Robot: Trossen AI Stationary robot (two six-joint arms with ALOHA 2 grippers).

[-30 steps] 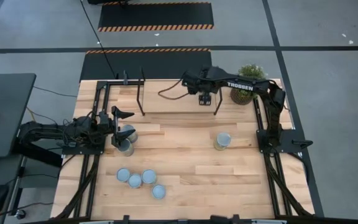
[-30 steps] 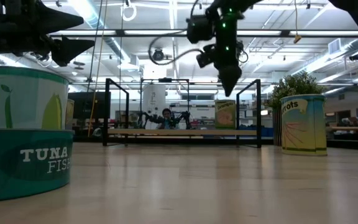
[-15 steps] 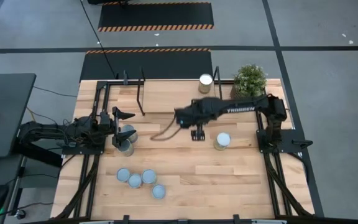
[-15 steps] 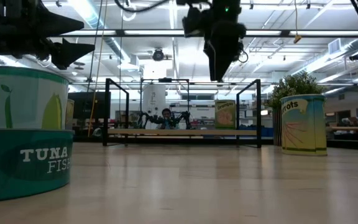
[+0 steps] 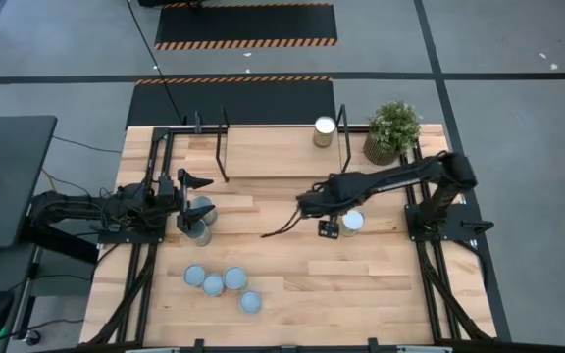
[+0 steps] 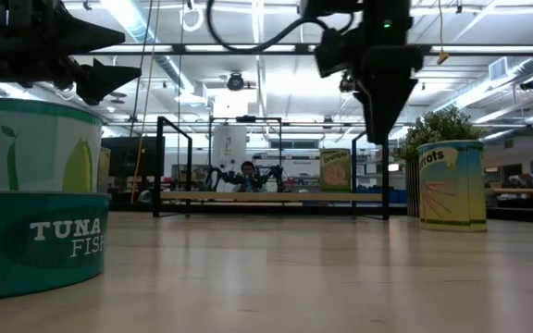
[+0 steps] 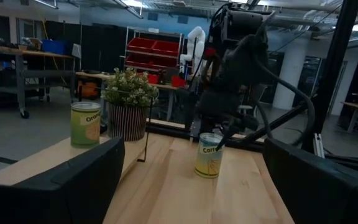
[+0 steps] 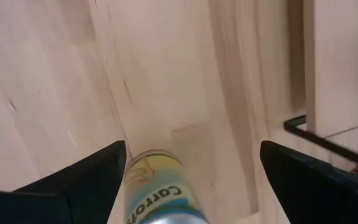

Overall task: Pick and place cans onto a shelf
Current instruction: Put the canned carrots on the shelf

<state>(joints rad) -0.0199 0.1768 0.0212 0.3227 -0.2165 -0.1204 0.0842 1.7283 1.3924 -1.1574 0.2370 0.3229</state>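
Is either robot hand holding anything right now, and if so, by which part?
Nothing is held. The right hand hangs open above the small silver carrots can, not touching it. The left hand is open over two cans standing side by side.

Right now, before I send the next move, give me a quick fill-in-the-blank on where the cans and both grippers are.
1. The number of cans standing on the shelf is ____.
2. The right gripper, open, hangs beside a can labelled ____.
3. The left gripper, open, hangs over ____ cans standing close together.
4. The potted plant stands near the ____ arm's base.

Missing words: one; carrots; two; right
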